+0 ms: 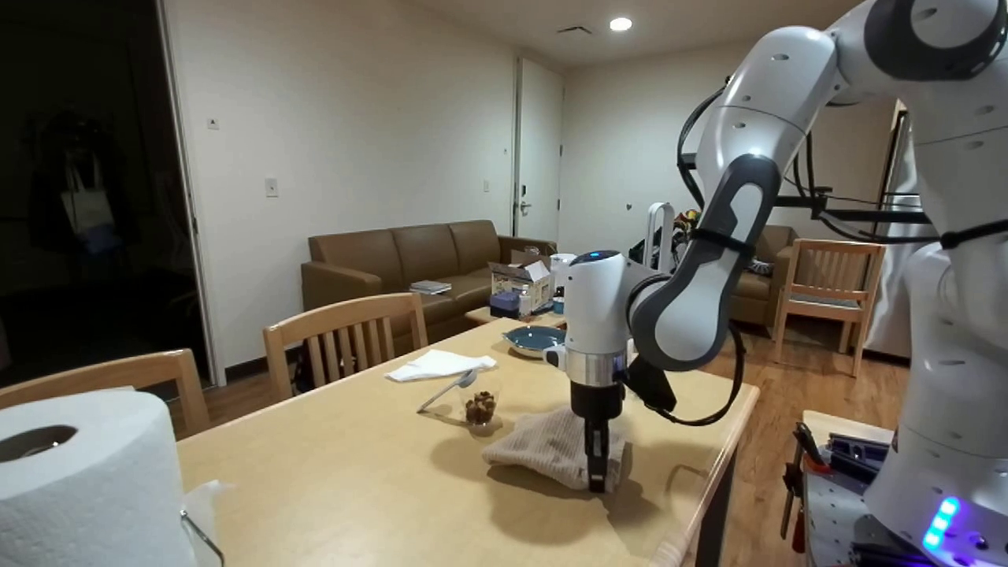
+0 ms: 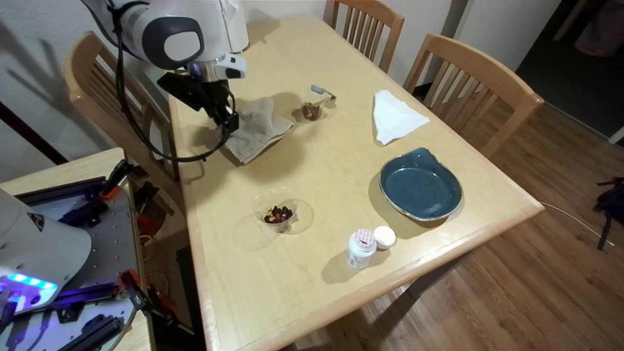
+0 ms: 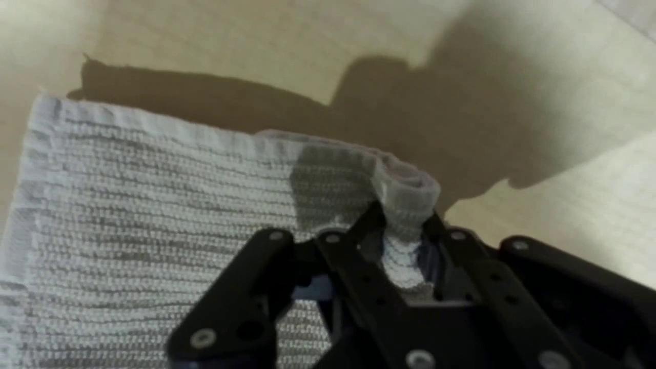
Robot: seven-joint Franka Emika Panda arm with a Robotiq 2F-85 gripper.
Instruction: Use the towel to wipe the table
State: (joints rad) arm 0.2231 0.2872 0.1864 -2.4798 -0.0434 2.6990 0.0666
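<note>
The pale grey-beige ribbed towel (image 1: 535, 453) lies rumpled on the light wooden table (image 1: 370, 488), near one long edge. In an exterior view, the towel (image 2: 258, 126) spreads out beside the fingertips, part of it hidden by the arm. My gripper (image 1: 597, 476) points straight down at one side of the cloth. Seen from the wrist, a raised fold of the towel (image 3: 154, 215) is pinched between both fingers of the gripper (image 3: 404, 220), its curled end sticking out past the tips. The rest of the cloth stretches off to the left in that view.
Beside the towel stands a clear cup of nuts (image 1: 480, 408) with a spoon (image 1: 449, 390). Another clear cup (image 2: 279, 214), a white bottle (image 2: 360, 251), its lid (image 2: 385, 237), a blue dish (image 2: 420, 187) and a white paper sheet (image 2: 397, 119) share the tabletop. A paper roll (image 1: 87, 488) stands at one end.
</note>
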